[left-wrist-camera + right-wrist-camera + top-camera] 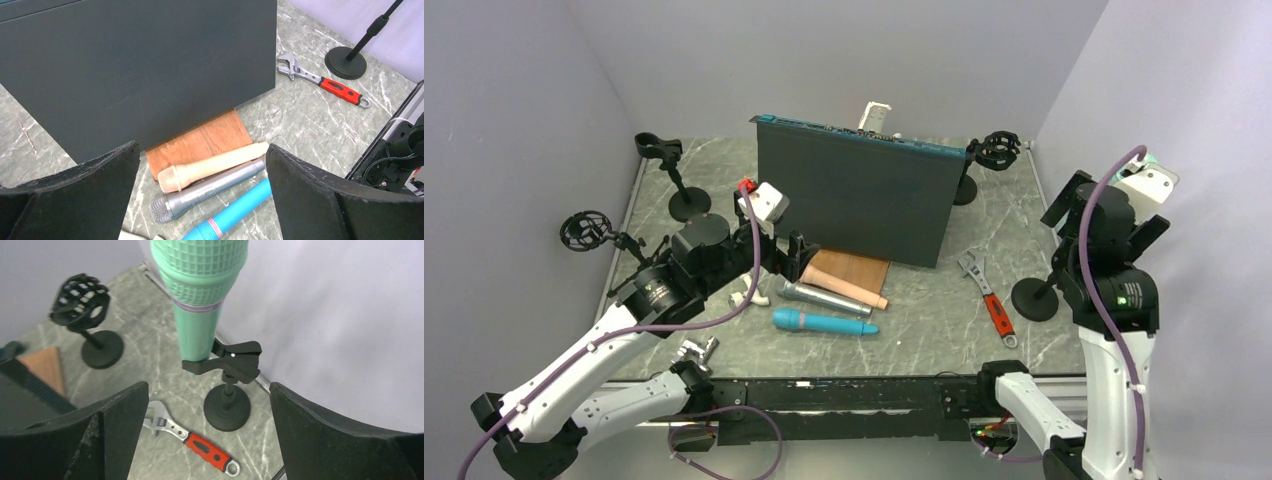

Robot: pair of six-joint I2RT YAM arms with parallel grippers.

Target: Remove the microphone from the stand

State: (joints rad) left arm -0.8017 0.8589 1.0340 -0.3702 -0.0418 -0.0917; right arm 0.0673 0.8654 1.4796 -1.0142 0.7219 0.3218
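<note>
A green microphone (200,300) stands upright in the black clip (227,362) of a stand with a round base (227,407), its head close to the right wrist camera. My right gripper (208,386) is open, above and around the stand without touching the microphone. In the top view that stand's base (1035,298) sits at the right, below the raised right arm. My left gripper (202,147) hangs open over a beige microphone (210,167), a silver one (205,192) and a blue one (235,212), all lying on the table.
A large dark panel (859,195) stands mid-table with a wooden block (854,268) at its foot. A red-handled wrench (990,298) lies beside the stand. Empty stands are at the left (686,195), (589,232) and back right (994,150).
</note>
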